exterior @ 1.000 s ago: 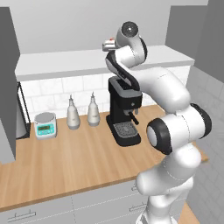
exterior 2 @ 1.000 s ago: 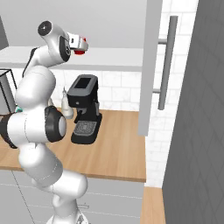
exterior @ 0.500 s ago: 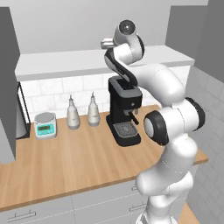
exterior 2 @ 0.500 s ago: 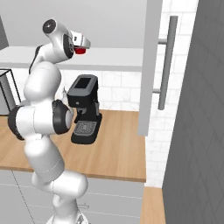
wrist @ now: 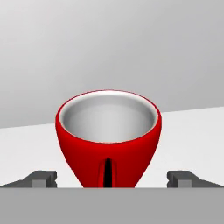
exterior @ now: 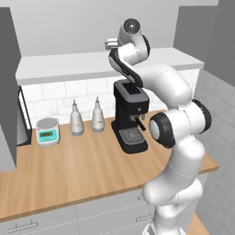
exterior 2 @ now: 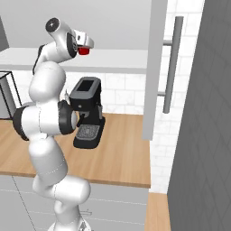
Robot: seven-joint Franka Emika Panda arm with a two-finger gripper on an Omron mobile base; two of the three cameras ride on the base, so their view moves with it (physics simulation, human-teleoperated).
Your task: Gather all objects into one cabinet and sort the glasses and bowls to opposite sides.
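The end effector (wrist: 112,178) is spread wide with a fingertip (wrist: 41,178) on either side of the upright red cup (wrist: 108,139) on the white shelf (exterior: 92,62), apparently having just let go of it.

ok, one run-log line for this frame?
phase: release | gripper: open, fingers either side of bright red cup, not closed on it | cup: upright on white shelf | black coffee machine on wooden counter
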